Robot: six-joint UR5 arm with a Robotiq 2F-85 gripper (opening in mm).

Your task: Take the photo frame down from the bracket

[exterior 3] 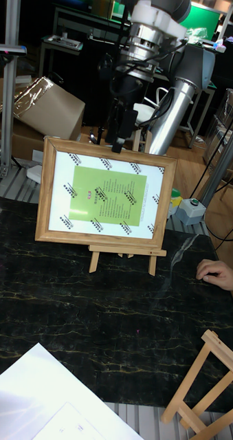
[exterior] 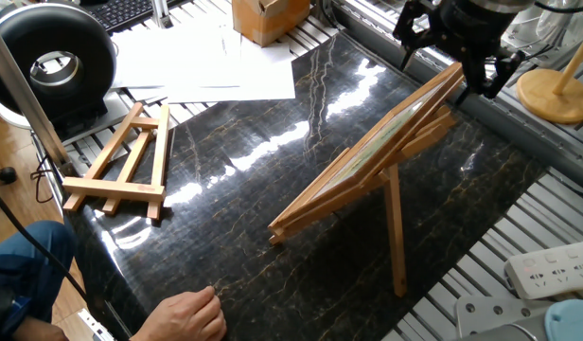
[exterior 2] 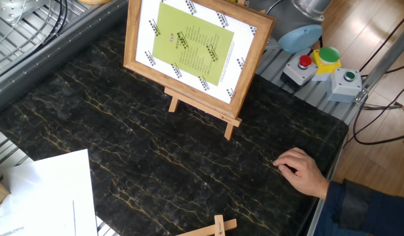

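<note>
The photo frame (exterior 3: 106,192), light wood around a white sheet with a green panel, leans on the bracket (exterior 3: 126,251), a slatted wooden easel whose ledge carries the frame's bottom edge. From the side, the frame (exterior: 386,142) slopes back against the bracket's long rear leg (exterior: 396,237). My gripper (exterior: 450,57) hangs open over the frame's top edge, one dark finger on each side of it. In the tall fixed view my gripper (exterior 3: 119,141) sits just above the top rail, near its middle. The other fixed view shows the frame (exterior 2: 189,46) and bracket ledge (exterior 2: 202,108) but not the gripper.
A smaller folded easel (exterior: 121,166) lies at the mat's left. A person's hand (exterior 2: 300,170) rests on the mat's near edge. Loose papers (exterior: 206,62), a cardboard box (exterior: 268,19), button boxes (exterior 2: 320,65) and a power strip (exterior: 556,265) ring the dark mat.
</note>
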